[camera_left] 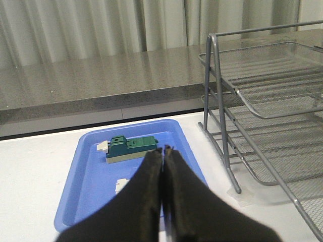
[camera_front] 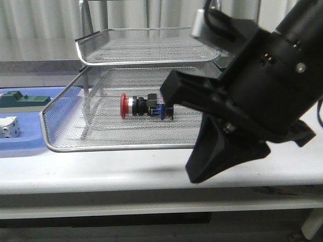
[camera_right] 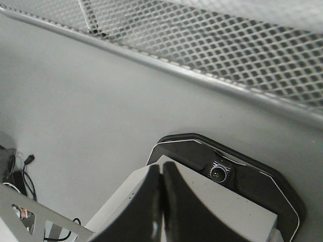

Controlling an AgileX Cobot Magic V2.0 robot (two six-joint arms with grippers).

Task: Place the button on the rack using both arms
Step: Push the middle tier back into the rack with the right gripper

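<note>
The button, red head to the left and blue block to the right, lies on its side in the lower tray of the silver mesh rack. My right gripper is shut and empty. It hangs in front of the rack, over the table's front edge, apart from the button. In the right wrist view the right gripper shows closed fingers with the rack's mesh above. My left gripper is shut and empty, above the blue tray, left of the rack. It is not in the front view.
A flat blue tray left of the rack holds a green block and a white cube-like part; the tray and green block also show in the left wrist view. A camera unit and cables lie below the right gripper.
</note>
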